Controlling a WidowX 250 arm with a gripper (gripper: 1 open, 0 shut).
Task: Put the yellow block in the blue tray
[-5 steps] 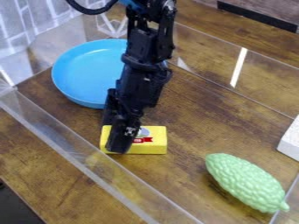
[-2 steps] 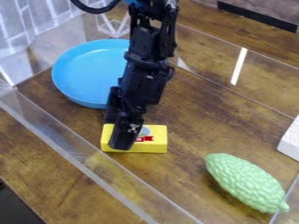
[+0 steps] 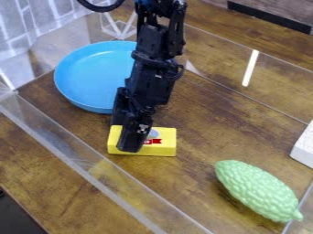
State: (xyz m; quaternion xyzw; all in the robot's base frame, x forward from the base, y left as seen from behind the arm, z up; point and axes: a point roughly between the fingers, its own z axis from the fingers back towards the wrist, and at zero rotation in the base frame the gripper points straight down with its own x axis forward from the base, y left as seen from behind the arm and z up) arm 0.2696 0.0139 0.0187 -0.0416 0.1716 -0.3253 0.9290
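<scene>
lying toward the lower right of the wooden table (image 3: 232, 119) is a bumpy green oval object (image 3: 259, 189), well apart from everything else, and a white thing (image 3: 303, 144) pokes in at the right edge. clear panels (image 3: 73, 155) fence the near and left sides. the black arm reaches down from the top, and its gripper (image 3: 134, 134) covers the left part of the yellow block (image 3: 149, 143), hiding that end from the camera; nothing lies between the block and the blue tray (image 3: 86, 75), which sits just behind and to the left, near the block but apart from it.

compared with a second ago, the block sits slightly to the right and a touch higher, while the arm looks almost unchanged.

the block is a small yellow brick flat on the table, with a red and white label on top. the jaws are spread wide over it; whether they touch it cannot be told.
</scene>
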